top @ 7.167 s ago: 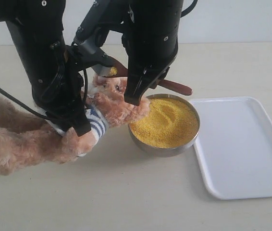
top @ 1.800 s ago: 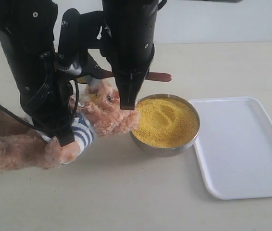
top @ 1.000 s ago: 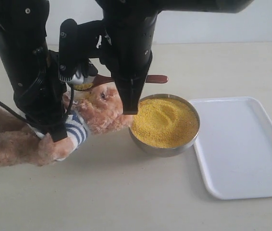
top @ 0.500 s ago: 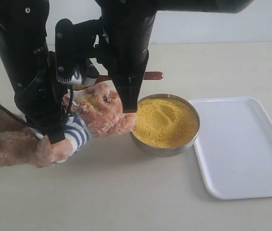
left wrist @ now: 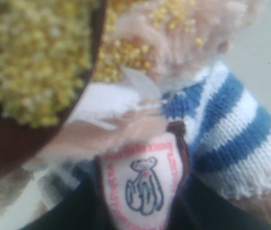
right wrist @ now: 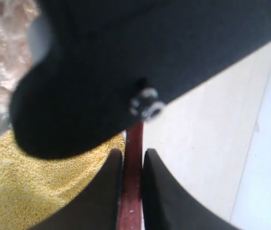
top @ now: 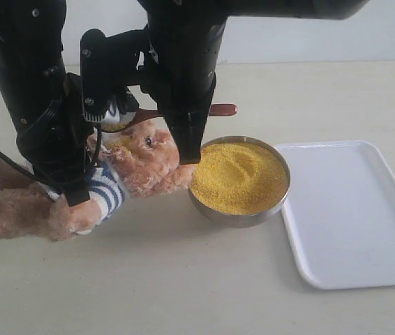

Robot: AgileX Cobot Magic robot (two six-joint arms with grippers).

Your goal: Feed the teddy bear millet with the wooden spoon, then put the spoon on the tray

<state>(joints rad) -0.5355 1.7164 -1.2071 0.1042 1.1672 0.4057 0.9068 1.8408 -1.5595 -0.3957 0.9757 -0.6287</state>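
Right claw (right wrist: 131, 154) clamped on wooden spoon (top: 222, 109) handle; left claw (top: 77, 195) pinching teddy bear (top: 148, 164) shirt. Tray (top: 351, 216) rim just beside metal bowl (top: 236, 218), open table (top: 183, 286) in front. Spoon tip at bear's face, above left claw.

Striped-shirted teddy bear (top: 145, 164) lies at 9 o'clock of the heaped yellow millet (top: 239, 178); wooden spoon (top: 222, 109) level above its face, seemingly loaded; white tray (top: 351, 216) at 3 o'clock.

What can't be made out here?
- Dark reddish-brown wooden spoon: bowl mostly behind black arms, exterior view.
- Fluffy light-brown teddy bear: mouth behind arms; body cut by exterior's left edge.
- Flat white rectangular tray: one corner cut by exterior's right edge.
- Chest badge lettering: blurred, left wrist view.
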